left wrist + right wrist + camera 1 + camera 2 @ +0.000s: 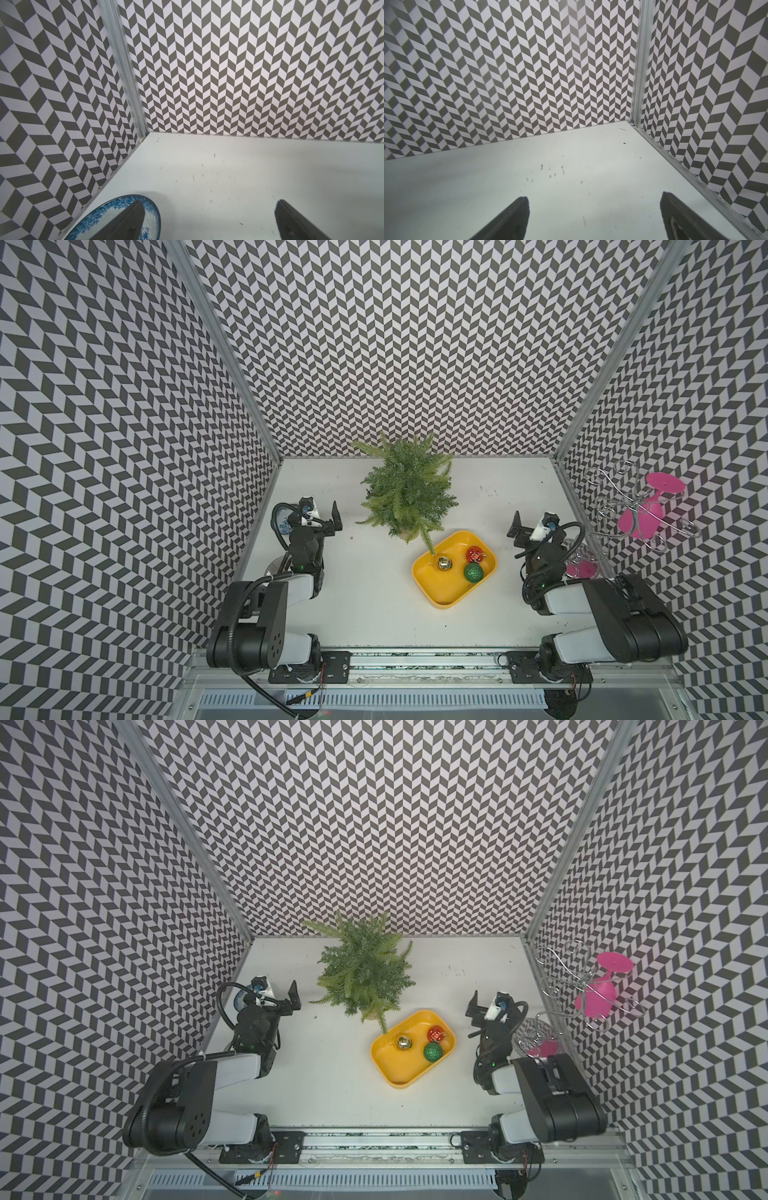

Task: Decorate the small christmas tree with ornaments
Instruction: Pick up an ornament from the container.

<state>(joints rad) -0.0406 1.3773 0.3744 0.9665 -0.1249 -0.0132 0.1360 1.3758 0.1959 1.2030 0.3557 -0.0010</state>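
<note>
Ornaments, three, in one yellow tray beside one small christmas tree; left fingers and right fingers released, empty.

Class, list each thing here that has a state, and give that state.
small christmas tree: upright, no ornaments on it.
gold ornament: lying in the yellow tray.
red ornament: lying in the tray.
green ornament: lying in the tray.
left gripper: open, empty.
right gripper: open, empty.
</note>
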